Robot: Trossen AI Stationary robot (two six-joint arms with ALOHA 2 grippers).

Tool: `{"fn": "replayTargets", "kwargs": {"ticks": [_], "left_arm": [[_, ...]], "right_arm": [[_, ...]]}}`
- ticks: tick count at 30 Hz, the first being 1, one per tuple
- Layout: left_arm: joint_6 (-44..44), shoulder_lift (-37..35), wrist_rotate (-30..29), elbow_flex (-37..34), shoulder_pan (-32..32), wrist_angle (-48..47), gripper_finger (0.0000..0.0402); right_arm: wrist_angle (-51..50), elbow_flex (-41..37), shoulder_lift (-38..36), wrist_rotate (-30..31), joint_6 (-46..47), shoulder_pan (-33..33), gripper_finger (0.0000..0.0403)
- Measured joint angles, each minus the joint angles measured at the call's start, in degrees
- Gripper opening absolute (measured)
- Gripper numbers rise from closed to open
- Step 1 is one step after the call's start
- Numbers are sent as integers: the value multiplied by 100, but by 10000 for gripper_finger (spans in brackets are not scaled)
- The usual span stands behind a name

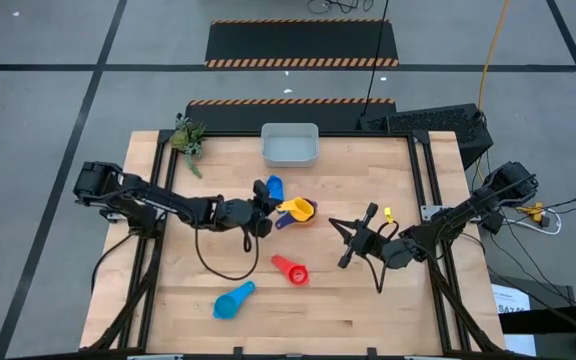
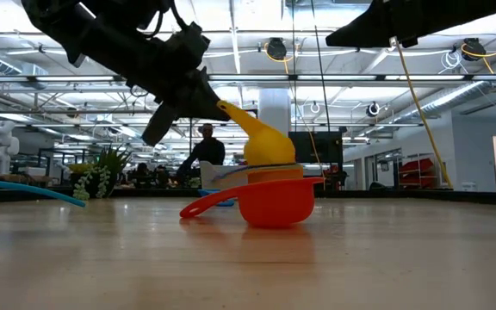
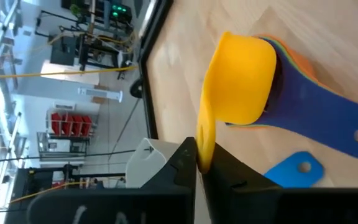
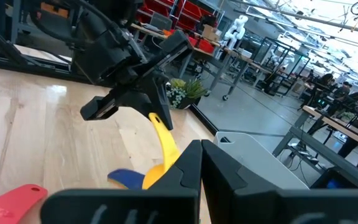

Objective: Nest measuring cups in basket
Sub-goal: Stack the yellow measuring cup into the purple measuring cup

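Red cup (image 1: 290, 268) and light blue cup (image 1: 234, 301) lie loose on the bench, basket (image 1: 289, 145) empty, while my left fingers (image 3: 199, 163) pinch the yellow cup (image 3: 238, 87) onto the stack, my right fingers (image 1: 351, 240) closed on nothing

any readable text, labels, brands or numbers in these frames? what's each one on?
None can be read.
White paper sheet beside the table's right edge, high view: dark print, too small to read.
Yellow measuring cup, navy cup handle, red cup: no size marks visible.
Basket: no label visible.
Left tool, shut on the yellow cup's handle: no markings visible.
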Motion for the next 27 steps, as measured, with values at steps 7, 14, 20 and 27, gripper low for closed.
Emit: {"fn": "replayTargets", "kwargs": {"ticks": [7, 14, 20, 27], "left_arm": [[208, -6, -125, 0, -41, 380, 14], [43, -7, -290, 0, -12, 423, 9], [-205, -7, -290, 0, 8, 402, 11], [-475, 249, -321, 2, 66, 382, 18]], "right_arm": [[-1, 0, 0, -2, -2, 0, 0], [-1, 0, 0, -2, -79, 0, 0], [-1, 0, 0, -7, -99, -63, 0], [1, 0, 0, -31, -62, -76, 0]]}}
